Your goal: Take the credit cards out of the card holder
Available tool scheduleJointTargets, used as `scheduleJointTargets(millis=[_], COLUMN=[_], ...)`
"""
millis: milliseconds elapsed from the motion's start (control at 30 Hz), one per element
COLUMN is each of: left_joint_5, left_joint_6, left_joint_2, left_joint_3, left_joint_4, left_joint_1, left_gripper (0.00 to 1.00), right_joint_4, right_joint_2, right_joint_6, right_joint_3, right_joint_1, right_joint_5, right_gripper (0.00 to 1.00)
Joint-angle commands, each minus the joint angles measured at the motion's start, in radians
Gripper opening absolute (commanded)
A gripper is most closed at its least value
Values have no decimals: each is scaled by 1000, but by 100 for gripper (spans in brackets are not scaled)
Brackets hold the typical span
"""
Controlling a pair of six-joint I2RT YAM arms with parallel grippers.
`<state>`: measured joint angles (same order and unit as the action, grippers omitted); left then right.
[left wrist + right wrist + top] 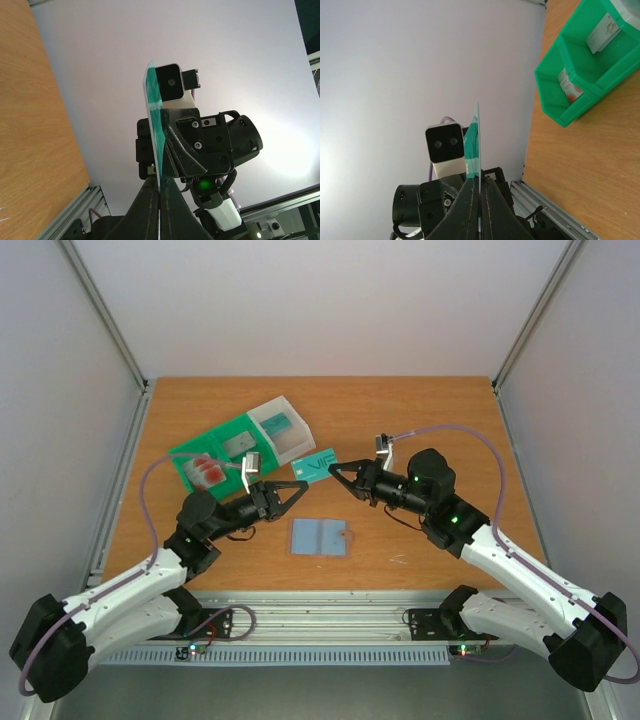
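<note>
Fingers (144, 212) of the left gripper (304, 483) and right gripper (332, 469) pinched one teal credit card (315, 466) from opposite ends, aloft just beyond the one open card holder (319, 537); one tray (235, 430) sat farther back.

The clearest lettering that shows is on the teal credit card (316, 466), just beyond the card holder (319, 537). Large dark letters run across its face, beginning "VI"; the rest is too blurred to read. Any print on the pale cards (208, 471) in the green tray (228, 428), beyond and left of the card holder, is too small to read.
</note>
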<state>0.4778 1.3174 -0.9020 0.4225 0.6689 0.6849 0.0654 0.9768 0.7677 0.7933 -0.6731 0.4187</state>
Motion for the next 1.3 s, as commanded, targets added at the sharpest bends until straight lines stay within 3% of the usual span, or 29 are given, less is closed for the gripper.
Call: scheduleJointTargets(millis=[0, 100, 233, 367, 500, 733, 1100, 1267], left_joint_5=[-24, -27, -35, -65, -92, -176, -258, -254], left_joint_6=[-40, -53, -81, -145, -228, -374, -479, -501], left_joint_2=[34, 40, 50, 76, 90, 91, -63, -194], left_joint_3=[-10, -13, -4, 23, 74, 193, 365, 433], left_joint_4=[16, -6, -82, -238, -385, -635, -840, -840], left_joint_1=[-1, -2, -2, -7, -18, -80, -210, -269], left_gripper=[1, 0, 0, 0, 1, 0, 0, 0], right_joint_4=[17, 5, -69, -154, -241, -441, -610, -619], right_joint_2=[-5, -15, -48, -77, -103, -130, -195, -202], right_joint_6=[0, -18, -58, -106, -166, -337, -450, -462], right_joint_3=[-19, -23, -17, -14, -13, 35, 49, 52], right_joint_1=[3, 3, 3, 3, 3, 3, 3, 3], right_joint_5=[-12, -16, -44, -55, -55, -48, -84, -82], right_gripper=[1, 3, 18, 37, 64, 98, 98, 98])
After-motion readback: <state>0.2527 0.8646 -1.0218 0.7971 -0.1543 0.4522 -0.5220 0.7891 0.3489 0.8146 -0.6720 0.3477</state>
